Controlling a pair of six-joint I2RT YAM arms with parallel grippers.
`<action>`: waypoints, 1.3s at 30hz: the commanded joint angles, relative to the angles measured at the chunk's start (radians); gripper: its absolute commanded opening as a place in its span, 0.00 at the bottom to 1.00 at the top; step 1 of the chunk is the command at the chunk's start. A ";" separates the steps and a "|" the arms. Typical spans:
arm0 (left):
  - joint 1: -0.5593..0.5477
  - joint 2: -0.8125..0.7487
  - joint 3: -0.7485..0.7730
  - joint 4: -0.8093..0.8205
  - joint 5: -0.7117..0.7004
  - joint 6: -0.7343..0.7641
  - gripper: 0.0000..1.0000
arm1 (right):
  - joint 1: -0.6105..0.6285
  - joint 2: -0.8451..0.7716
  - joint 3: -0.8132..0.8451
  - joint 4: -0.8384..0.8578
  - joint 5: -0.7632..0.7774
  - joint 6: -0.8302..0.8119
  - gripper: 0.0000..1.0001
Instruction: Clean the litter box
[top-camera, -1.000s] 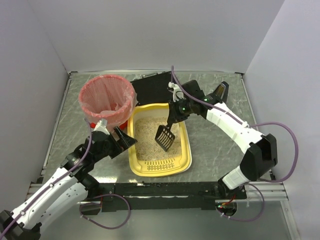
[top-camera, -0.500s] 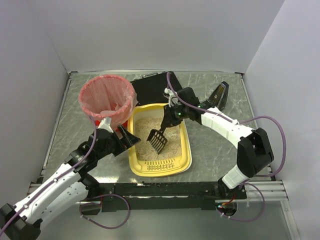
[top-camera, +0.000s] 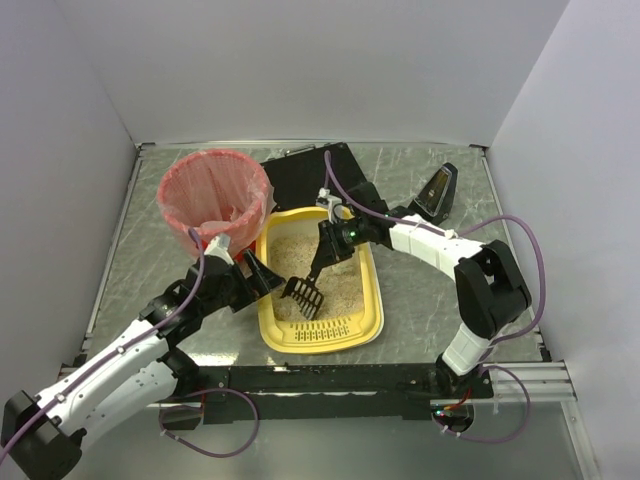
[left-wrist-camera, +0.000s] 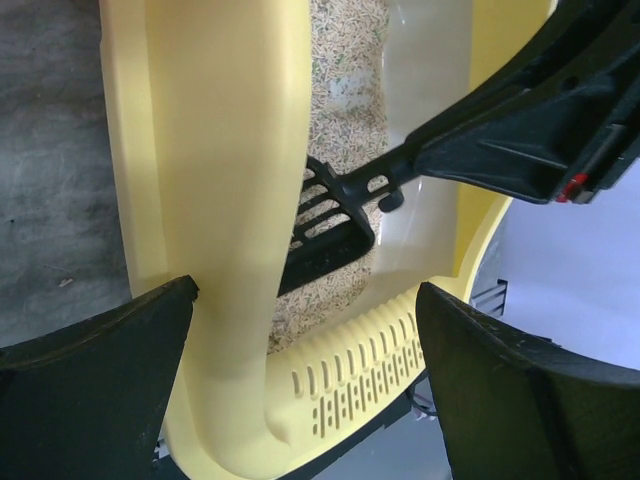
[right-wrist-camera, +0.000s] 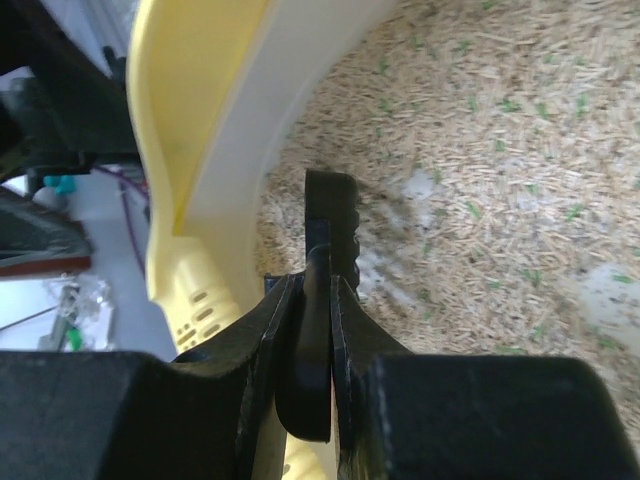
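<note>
The yellow litter box (top-camera: 372, 300) lies mid-table with beige litter (top-camera: 340, 285) inside. A black slotted scoop (top-camera: 303, 292) dips into the litter near the box's left wall. My right gripper (top-camera: 335, 238) is shut on the scoop's handle (right-wrist-camera: 315, 340), with the scoop head (right-wrist-camera: 335, 220) over the litter (right-wrist-camera: 480, 150). At the box's left rim, my left gripper (top-camera: 262, 275) stands open. Between its fingers (left-wrist-camera: 100, 380) I see the rim (left-wrist-camera: 220, 200) and the slotted strip (left-wrist-camera: 370, 370). The scoop (left-wrist-camera: 335, 225) shows beyond them.
A red bin with a pink liner (top-camera: 215, 200) stands just left of the box's far corner, close to my left arm. A flat black case (top-camera: 310, 175) lies behind the box. A small black wedge-shaped object (top-camera: 437, 187) sits at the back right. White walls surround the table.
My right gripper has carried the scoop left and toward the near end of the box, lowering it into the litter. My left gripper has edged closer to the box's left rim.
</note>
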 joint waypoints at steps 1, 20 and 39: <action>-0.022 0.009 -0.019 0.077 0.011 -0.018 0.97 | 0.013 0.021 -0.033 0.016 -0.124 0.026 0.00; -0.052 0.017 -0.022 0.084 -0.025 -0.032 0.97 | 0.030 -0.030 -0.169 0.313 -0.265 0.362 0.00; -0.069 -0.040 -0.014 0.014 -0.058 -0.044 0.97 | -0.079 -0.099 -0.191 0.379 -0.101 0.513 0.00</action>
